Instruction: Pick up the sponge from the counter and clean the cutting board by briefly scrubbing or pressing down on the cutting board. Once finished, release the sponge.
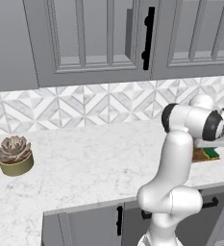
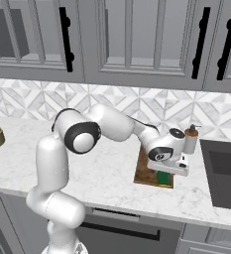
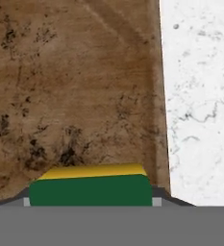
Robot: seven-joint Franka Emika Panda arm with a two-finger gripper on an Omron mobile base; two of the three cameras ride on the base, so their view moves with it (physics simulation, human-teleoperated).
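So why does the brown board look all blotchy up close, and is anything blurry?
Hand view: the cutting board shows dark smudgy stains, soft and slightly blurred, with the sponge at the claw. Right base view: sharper, faint shadow under the hand. Left base view: even, flat light, no glare on the counter.

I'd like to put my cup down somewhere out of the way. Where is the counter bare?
The counter is bare between the potted succulent and the arm. It is crowded near the sink: the cutting board, the sponge under the gripper and a soap bottle cluster there.
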